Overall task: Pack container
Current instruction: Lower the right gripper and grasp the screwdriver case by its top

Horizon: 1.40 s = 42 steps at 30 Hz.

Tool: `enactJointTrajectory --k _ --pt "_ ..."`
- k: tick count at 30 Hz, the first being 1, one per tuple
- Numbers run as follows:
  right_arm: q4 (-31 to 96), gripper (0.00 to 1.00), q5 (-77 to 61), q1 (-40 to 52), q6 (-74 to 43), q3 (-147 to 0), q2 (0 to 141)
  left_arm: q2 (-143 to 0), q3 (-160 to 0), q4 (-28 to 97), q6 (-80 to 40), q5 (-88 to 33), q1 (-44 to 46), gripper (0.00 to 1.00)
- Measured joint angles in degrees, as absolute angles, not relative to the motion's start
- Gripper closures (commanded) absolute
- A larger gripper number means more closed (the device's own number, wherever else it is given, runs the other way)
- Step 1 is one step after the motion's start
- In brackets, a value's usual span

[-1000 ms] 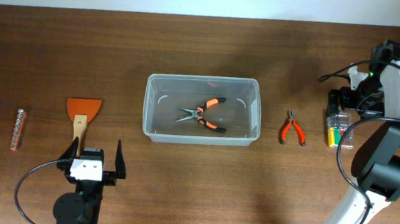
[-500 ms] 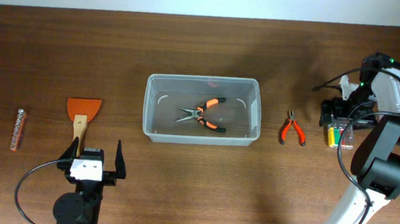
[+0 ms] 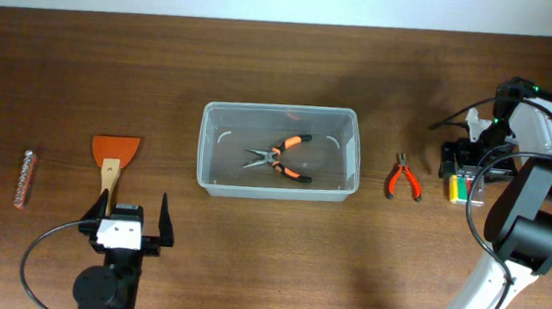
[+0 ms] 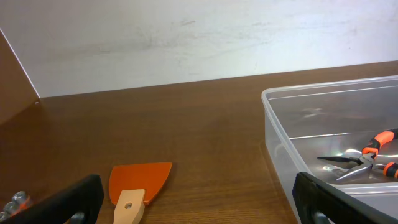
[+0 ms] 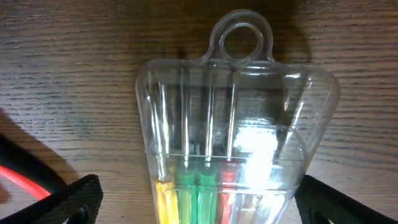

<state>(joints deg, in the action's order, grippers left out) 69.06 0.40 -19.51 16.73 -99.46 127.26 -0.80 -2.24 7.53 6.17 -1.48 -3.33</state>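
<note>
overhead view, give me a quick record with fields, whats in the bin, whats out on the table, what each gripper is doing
container: clear bin, mid table
inside: long-nose pliers, orange grips
right of it: small orange pliers; clear case of coloured bits
left of it: orange scraper; strip of small metal pieces, far left
left gripper: open, empty, by the scraper's handle
right gripper: open, fingers either side of the case, not closed on it
</note>
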Motion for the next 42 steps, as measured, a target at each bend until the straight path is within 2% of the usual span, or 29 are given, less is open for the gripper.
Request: enactJointTrajectory --k 42 --pt "67.2 0.01 2.0 -19.5 16.4 -98.4 127.3 -0.8 -2.2 7.5 6.2 -1.5 -3.3 0.01"
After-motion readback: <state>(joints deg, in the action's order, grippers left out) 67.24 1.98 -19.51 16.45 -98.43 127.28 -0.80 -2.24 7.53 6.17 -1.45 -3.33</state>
